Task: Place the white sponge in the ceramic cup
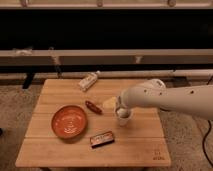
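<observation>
I hold the gripper (121, 111) directly over the cup (123, 119), right of table centre; finger state unclear. Approach it vertically.

Matt wooden table (60, 152); glossy orange bowl (69, 121) — perhaps glazed; end effector (121, 112) smooth white plastic.
</observation>
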